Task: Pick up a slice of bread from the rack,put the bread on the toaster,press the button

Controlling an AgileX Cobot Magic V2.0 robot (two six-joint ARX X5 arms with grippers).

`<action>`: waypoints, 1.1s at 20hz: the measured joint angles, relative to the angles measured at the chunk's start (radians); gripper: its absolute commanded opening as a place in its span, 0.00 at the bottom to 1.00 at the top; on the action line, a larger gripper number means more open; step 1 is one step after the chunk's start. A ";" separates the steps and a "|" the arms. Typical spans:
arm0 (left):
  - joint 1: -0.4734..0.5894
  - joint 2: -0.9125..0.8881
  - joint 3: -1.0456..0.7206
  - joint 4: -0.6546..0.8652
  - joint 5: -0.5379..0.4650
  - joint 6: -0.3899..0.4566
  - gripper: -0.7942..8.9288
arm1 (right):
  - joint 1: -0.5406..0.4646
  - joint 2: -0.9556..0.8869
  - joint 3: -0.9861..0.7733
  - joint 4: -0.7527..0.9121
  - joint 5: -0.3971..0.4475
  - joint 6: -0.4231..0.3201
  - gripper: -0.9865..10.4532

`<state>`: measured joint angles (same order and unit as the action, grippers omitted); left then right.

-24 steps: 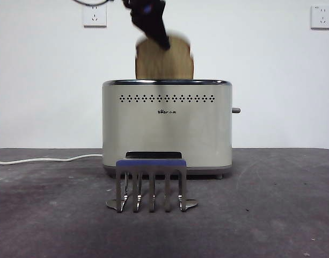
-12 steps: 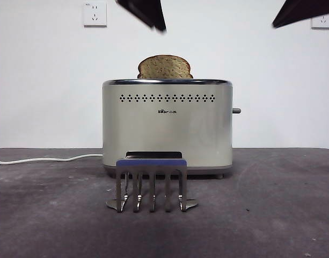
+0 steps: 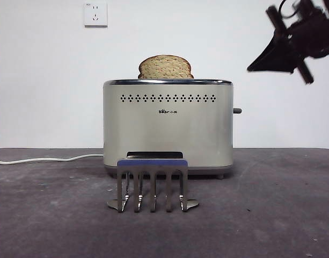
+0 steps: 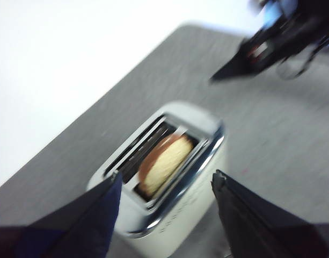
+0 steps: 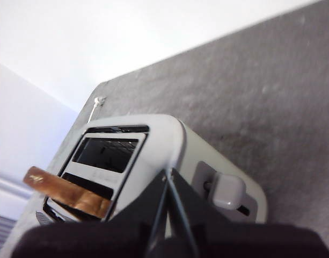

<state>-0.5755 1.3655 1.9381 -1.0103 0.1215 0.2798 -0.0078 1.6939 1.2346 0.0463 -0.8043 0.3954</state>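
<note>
The right gripper (image 5: 167, 180) has its two black jaws pressed together to a single point, holding nothing; in its wrist view that point hangs above the toaster (image 5: 169, 145), just beside the pale lever knob that serves as the button (image 5: 227, 192) on the toaster's narrow end, not touching it; in the front view the same right gripper (image 3: 255, 68) shows as a dark wedge high above and to the button's side of the toaster (image 3: 168, 124), well apart from the small grey button (image 3: 237, 110) below it. The left gripper (image 4: 167, 185) has its jaws spread wide and empty, looking down on the toaster (image 4: 169, 177) from above, clear of it; the picture is blurred. The slice of bread (image 3: 165, 67) stands upright in the toaster, its domed top and brown crust rising above the chrome rim; the left wrist view places the slice of bread (image 4: 163, 163) in one slot, with the other slot dark beside it. The toast rack (image 3: 152, 183) stands on the dark table (image 3: 271, 215) just in front of the toaster, its prongs bare; a white cable (image 3: 46, 159) runs from behind the toaster along the table's far edge; a white wall socket (image 3: 95, 14) sits on the wall above the toaster.
</note>
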 measured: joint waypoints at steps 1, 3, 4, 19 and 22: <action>0.000 -0.021 0.000 0.000 0.025 -0.014 0.38 | 0.002 0.022 0.011 0.000 -0.008 0.008 0.08; 0.000 -0.054 0.000 0.000 0.056 -0.035 0.38 | 0.009 0.059 0.025 0.001 -0.008 0.018 0.08; 0.000 -0.067 0.000 0.000 0.063 -0.043 0.38 | 0.014 0.076 0.030 0.000 -0.007 0.021 0.08; -0.001 -0.092 0.000 -0.045 0.069 -0.065 0.38 | 0.060 0.167 0.040 0.051 0.065 0.011 0.08; -0.001 -0.092 0.000 -0.045 0.069 -0.065 0.38 | 0.061 0.188 0.040 0.051 0.071 0.008 0.08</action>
<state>-0.5766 1.2732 1.9385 -1.0557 0.1909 0.2150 0.0532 1.8824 1.2751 0.0975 -0.7330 0.4034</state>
